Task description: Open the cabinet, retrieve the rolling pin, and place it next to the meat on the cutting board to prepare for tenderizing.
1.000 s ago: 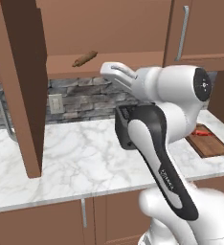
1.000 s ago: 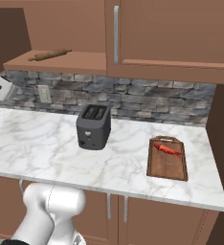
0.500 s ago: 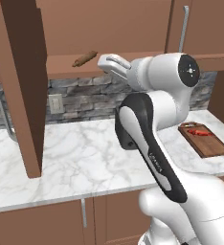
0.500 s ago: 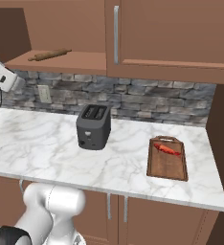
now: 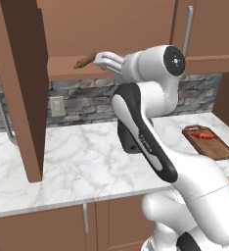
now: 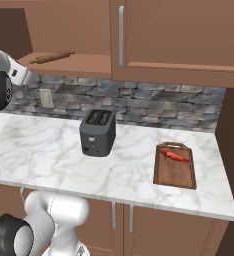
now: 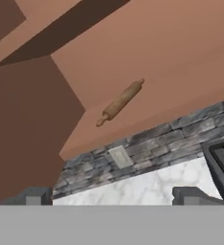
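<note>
— Rolling pin (image 5: pixel 85 60): where is it found, and is the cabinet (image 5: pixel 19 88) dealt with?

— The door is seen swung fully out at the left, edge-on to the left base view, so the shelf is exposed. The pin is laid flat on the shelf floor aslant across its middle, untouched. It is judged reachable from the front.

— And the gripper (image 5: pixel 105 60)?

— It is raised to shelf height, still out in front of the pin, with the jaws spread wide and nothing held between them. In the hand view the fingertips (image 7: pixel 35 196) are set well apart and the pin is framed above them, so an approach is presumably being lined up.

— What is noted further right?

— A marble counter (image 6: pixel 44 150) is backed by grey stone tiles with an outlet (image 6: pixel 46 97). A toaster (image 6: pixel 97 132) is stood mid-counter. Right of it, the cutting board (image 6: pixel 176 170) is laid flat, with the meat (image 6: pixel 175 156) placed toward its far end, leaving bare board nearer the front for the pin.
</note>
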